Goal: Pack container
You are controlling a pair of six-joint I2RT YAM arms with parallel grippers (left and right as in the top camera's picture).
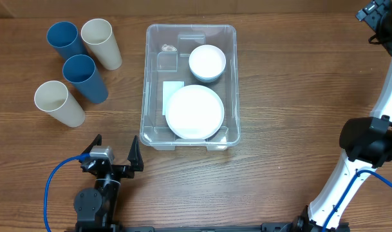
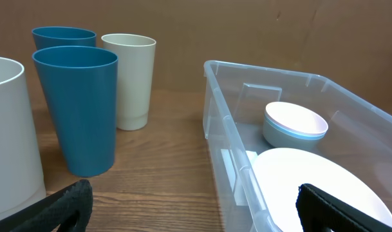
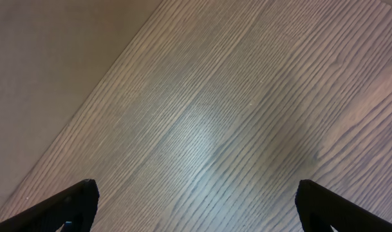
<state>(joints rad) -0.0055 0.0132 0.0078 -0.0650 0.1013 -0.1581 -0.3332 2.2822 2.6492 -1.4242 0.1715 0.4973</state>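
The clear plastic container stands mid-table with a white plate and stacked white bowls inside. My left gripper is open and empty near the front edge, just off the container's front left corner. In the left wrist view the container's wall, the plate and the bowls lie ahead of the open left gripper. My right gripper is at the far right back corner. In its own view the right gripper is open over bare wood.
Left of the container stand two blue cups and two cream cups, all upright. In the left wrist view the near blue cup and a cream cup stand close ahead. The right arm's base is at the front edge, right of centre.
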